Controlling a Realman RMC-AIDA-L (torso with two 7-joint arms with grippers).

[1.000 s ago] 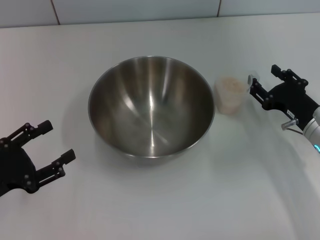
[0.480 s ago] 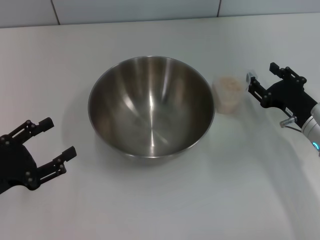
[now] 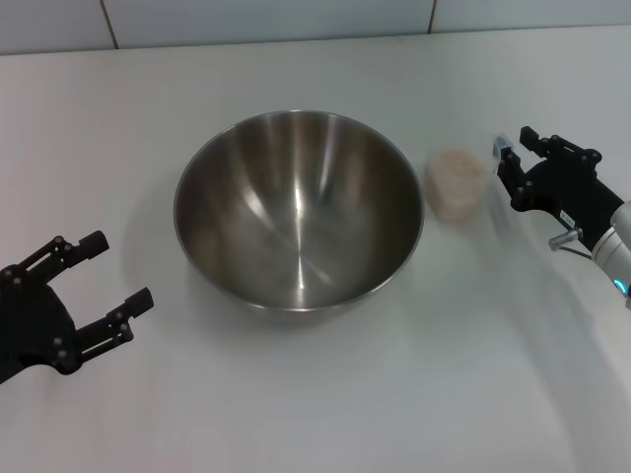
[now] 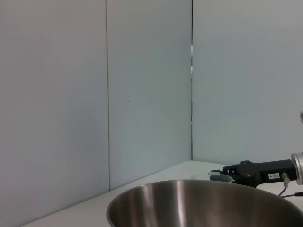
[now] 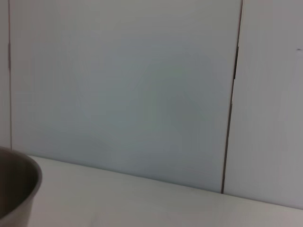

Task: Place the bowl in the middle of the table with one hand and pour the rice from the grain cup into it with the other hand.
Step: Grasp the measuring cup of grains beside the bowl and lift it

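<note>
The steel bowl (image 3: 299,207) stands upright on the white table (image 3: 325,394), near its middle, and looks empty. Just to its right stands the small translucent grain cup (image 3: 455,189), upright, with pale rice (image 3: 454,165) inside. My right gripper (image 3: 515,151) is partly open and closing immediately right of the cup, the cup's small translucent tab between its fingers. My left gripper (image 3: 99,281) hangs open at the near left, well apart from the bowl. In the left wrist view the bowl's rim (image 4: 203,201) fills the foreground, and the right gripper (image 4: 226,174) and the cup's rim (image 4: 218,176) show behind it.
A tiled wall (image 3: 296,20) runs along the table's far edge. The right wrist view shows only the wall panels (image 5: 142,94), the tabletop and a sliver of the bowl (image 5: 19,189).
My right gripper has shifted slightly away and turned a little beside the cup. The left gripper has hardly moved. Bowl and cup have hardly moved.
</note>
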